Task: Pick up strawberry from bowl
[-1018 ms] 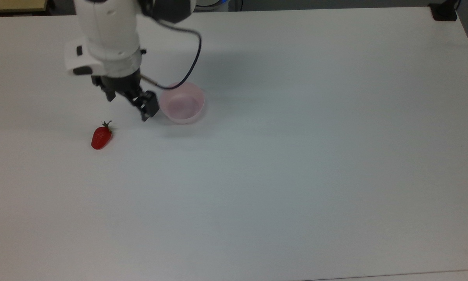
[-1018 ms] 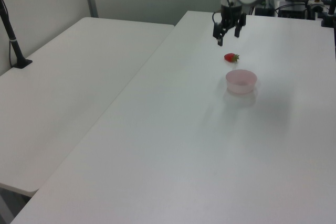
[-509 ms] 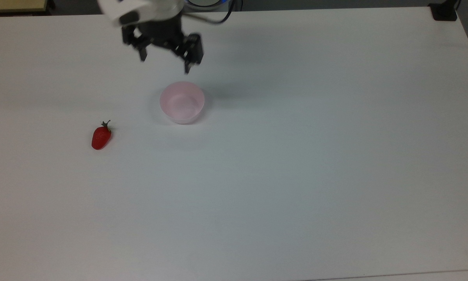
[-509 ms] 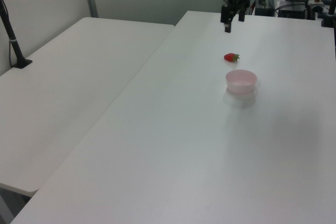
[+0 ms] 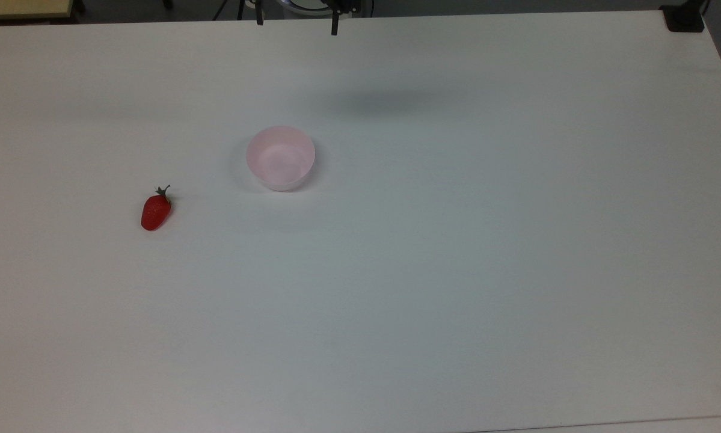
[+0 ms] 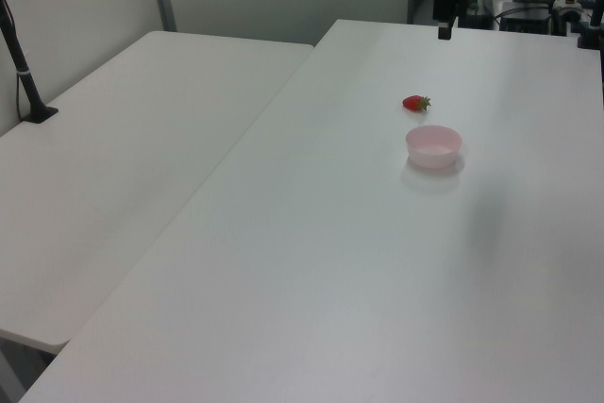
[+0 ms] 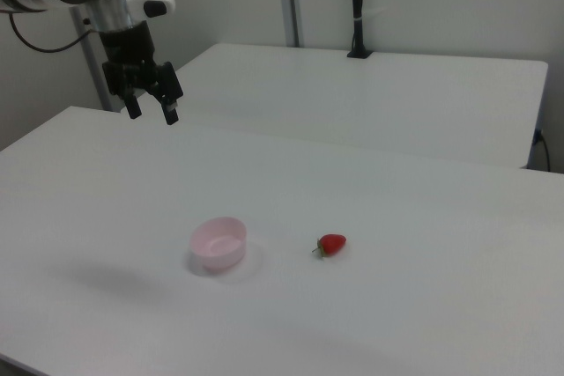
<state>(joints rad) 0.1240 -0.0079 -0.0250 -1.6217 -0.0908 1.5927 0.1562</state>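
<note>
Red strawberry [image 5: 156,211] is lying on the white table [image 5: 456,240], well apart from the empty pink bowl [image 5: 280,157], while the tool [image 7: 152,110], hanging high with fingers apart, is away from both.

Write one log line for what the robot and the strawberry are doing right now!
pincer: open, empty, raised | small glossy red strawberry: lying on white table | round pale pink plastic bowl: empty, apart from strawberry

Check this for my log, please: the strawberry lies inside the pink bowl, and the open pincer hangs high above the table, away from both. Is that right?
Not quite. The strawberry lies on the white table, apart from the pink bowl, which holds nothing; the top view shows it. The rest stands: the open pincer hangs high above the table, away from both.
</note>
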